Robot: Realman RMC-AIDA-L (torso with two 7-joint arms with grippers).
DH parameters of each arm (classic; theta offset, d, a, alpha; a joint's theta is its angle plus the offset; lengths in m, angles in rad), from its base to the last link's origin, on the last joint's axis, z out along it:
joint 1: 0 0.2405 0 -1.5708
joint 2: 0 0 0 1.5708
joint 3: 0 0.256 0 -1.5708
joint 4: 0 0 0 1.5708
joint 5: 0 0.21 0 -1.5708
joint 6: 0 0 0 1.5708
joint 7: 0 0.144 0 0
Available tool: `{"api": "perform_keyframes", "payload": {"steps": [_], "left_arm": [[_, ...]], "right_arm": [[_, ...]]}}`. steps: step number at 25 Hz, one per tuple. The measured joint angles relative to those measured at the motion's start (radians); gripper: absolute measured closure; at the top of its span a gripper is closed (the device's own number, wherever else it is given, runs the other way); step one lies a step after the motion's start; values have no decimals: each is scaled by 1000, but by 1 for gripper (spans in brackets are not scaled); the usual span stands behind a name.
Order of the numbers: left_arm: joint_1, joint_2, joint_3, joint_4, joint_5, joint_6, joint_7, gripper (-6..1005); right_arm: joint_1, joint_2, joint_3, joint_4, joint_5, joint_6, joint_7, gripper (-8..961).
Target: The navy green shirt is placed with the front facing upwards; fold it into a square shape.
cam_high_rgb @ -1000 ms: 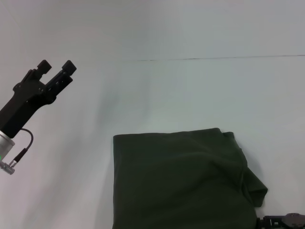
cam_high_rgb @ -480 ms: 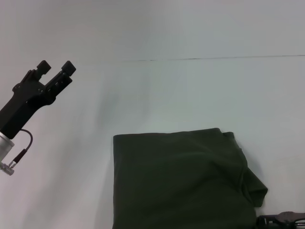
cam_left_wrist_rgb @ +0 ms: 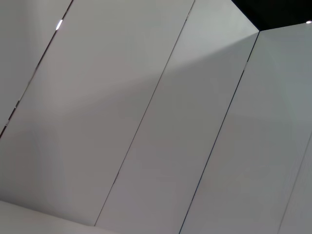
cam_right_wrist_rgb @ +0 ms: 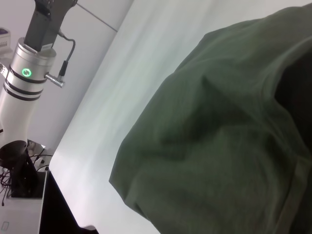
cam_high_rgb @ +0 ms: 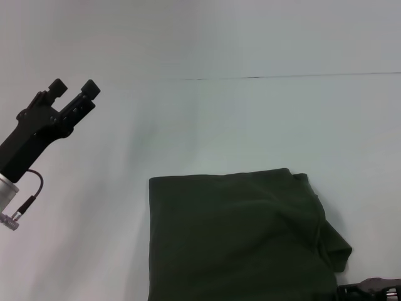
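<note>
A: What has moved since one second ago?

B: Almost nothing. Only the right end effector (cam_high_rgb: 371, 289) at the bottom right corner of the head view has shifted a little; the shirt and the left arm are as before.

A: Where is the navy green shirt (cam_high_rgb: 241, 238)?

B: It lies on the white table (cam_high_rgb: 250, 125), folded into a nearly square block, near the front edge and slightly to the right. Its left and far edges are straight; at the right side some cloth bulges out.

A: And the end effectors?

B: The left end effector (cam_high_rgb: 74, 87) is raised at the left, well apart from the shirt, fingers parted and holding nothing. The right one is just beside the shirt's right corner; I cannot tell its state.
</note>
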Motion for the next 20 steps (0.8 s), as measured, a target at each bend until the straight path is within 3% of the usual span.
{"api": "perform_keyframes", "payload": {"steps": [7,11,20], "left_arm": [[0,-1,0,0,0,0,0,69],[1,-2,0,-1,0,0,-1,69],[2,-2,0,-2,0,1,-5,69]], "right_arm": [[3,1,-5,0,0,-2,-2,896],[6,-6,-5,-8,0,-28,-8,905],[-3,-52,45,-93,-4,-172,2,921]]}}
